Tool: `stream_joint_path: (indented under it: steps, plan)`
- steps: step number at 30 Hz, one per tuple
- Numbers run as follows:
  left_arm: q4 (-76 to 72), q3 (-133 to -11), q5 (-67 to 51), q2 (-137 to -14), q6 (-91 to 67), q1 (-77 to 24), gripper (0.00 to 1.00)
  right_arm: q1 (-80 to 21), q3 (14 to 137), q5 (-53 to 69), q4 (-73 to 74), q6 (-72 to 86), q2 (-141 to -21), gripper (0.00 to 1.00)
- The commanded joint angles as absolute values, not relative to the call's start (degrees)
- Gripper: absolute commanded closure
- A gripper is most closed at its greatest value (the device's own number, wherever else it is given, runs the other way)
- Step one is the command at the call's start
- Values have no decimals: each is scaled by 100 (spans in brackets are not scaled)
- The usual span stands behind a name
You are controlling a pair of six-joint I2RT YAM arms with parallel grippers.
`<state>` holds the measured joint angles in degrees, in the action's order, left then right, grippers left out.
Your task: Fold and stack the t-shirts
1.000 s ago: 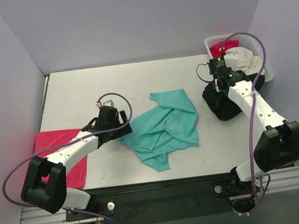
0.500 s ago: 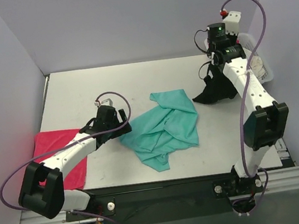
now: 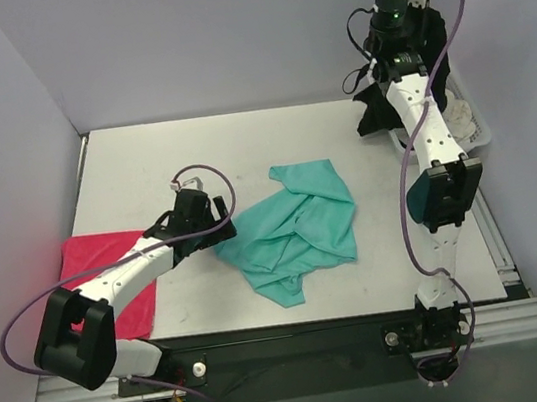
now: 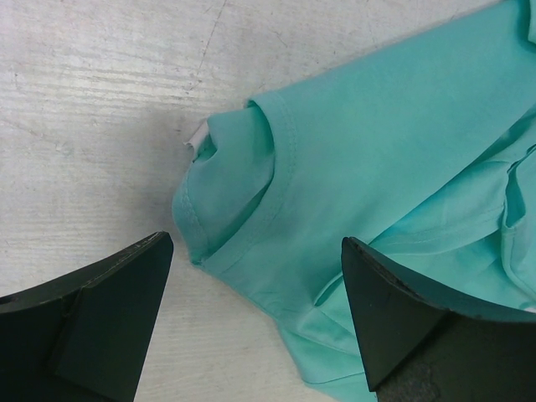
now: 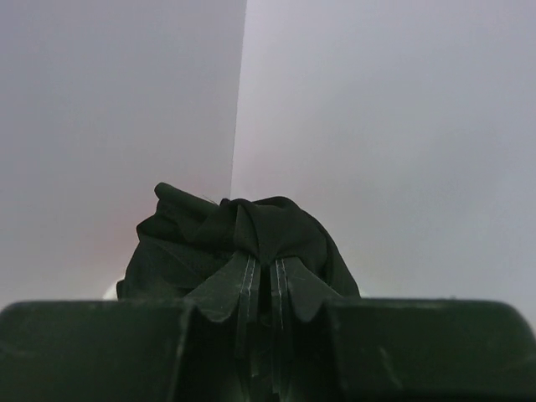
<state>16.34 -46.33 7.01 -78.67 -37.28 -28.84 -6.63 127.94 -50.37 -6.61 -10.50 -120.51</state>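
**A:** Where does the teal shirt (image 3: 298,229) lie from the left pincer (image 4: 256,243)?

**B:** Just to its right, crumpled mid-desk (image 3: 141,159). The pincer is released and spread wide, with the collar (image 4: 243,188) lying between the jaws, slightly beyond the tips. The shirt's longest run goes from its near tip up towards the far right.

**A:** And the right pincer (image 5: 261,270)?

**B:** Clenched on the black shirt (image 5: 226,226), held high at the far right, well apart from the teal one. So the left arm is much the nearer.

**A:** The red shirt (image 3: 109,280)?

**B:** On the desk at the near left, partly under the left arm. I'd judge the collar edge is what the left pincer takes next.
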Motion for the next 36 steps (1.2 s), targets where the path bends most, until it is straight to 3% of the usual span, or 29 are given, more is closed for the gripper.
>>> stream_joint_path:
  steps: [1,5,11,16,20,25,30,31,33,36]
  plan:
    - [1661,-4869,615,-8024,-3709,-2927,7,-572,13446,-5335,-1257,-1292,-12005,100]
    - [1688,-4913,571,-8130,-3726,-2944,7,-370,14000,-5703,-1476,-1537,-12322,100]
    - [1635,-4904,536,-8209,-3753,-2962,7,-158,13756,-6186,-1960,-1565,-12208,100]
    - [1705,-4922,510,-8130,-3753,-2997,7,-334,13562,-6504,-3065,-2754,-12559,100]
    - [1766,-4904,554,-7990,-3735,-3006,7,-553,13422,-6784,-3962,-3909,-13121,93]
    - [1863,-4878,606,-7831,-3709,-3015,7,-624,12894,-7031,-3615,-3553,-13394,85]
    - [1819,-4834,633,-7813,-3718,-3023,7,-624,12402,-6882,-2191,-2410,-13220,60]
    - [1811,-4825,633,-7831,-3709,-3023,7,-615,12306,-6856,-2032,-2252,-13140,44]
    - [1767,-4825,615,-7892,-3718,-3023,7,-607,12226,-6707,-1356,-1630,-12939,24]
    - [1723,-4843,633,-7954,-3700,-3032,7,-633,12165,-6452,-757,-1162,-12604,17]
